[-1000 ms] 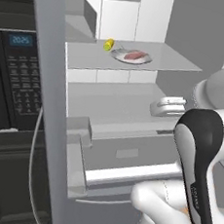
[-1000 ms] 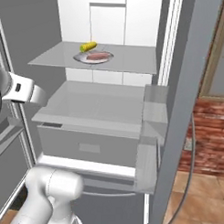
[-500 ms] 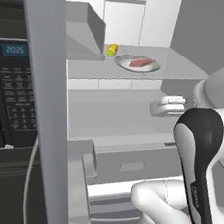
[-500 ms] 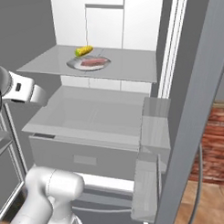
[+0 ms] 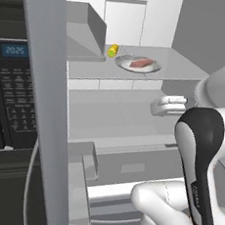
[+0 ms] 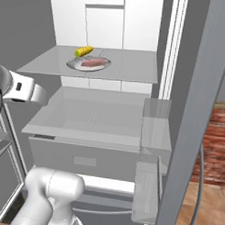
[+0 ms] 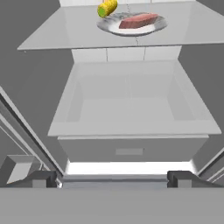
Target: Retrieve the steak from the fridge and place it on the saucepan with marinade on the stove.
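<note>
steak (image 7: 138, 20): matt pink meat | fridge (image 6: 136, 23): smooth white interior, grey shelves

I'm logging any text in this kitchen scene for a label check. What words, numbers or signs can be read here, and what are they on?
"20:25": pale digits on the display of the black microwave, left base view; slightly soft, so this is a best reading.
Keypad on the microwave: rows of small marks, too small to read.
Upper arm of the robot: a short line of small lettering, too blurred to read.
Fridge: no text seen.
</note>
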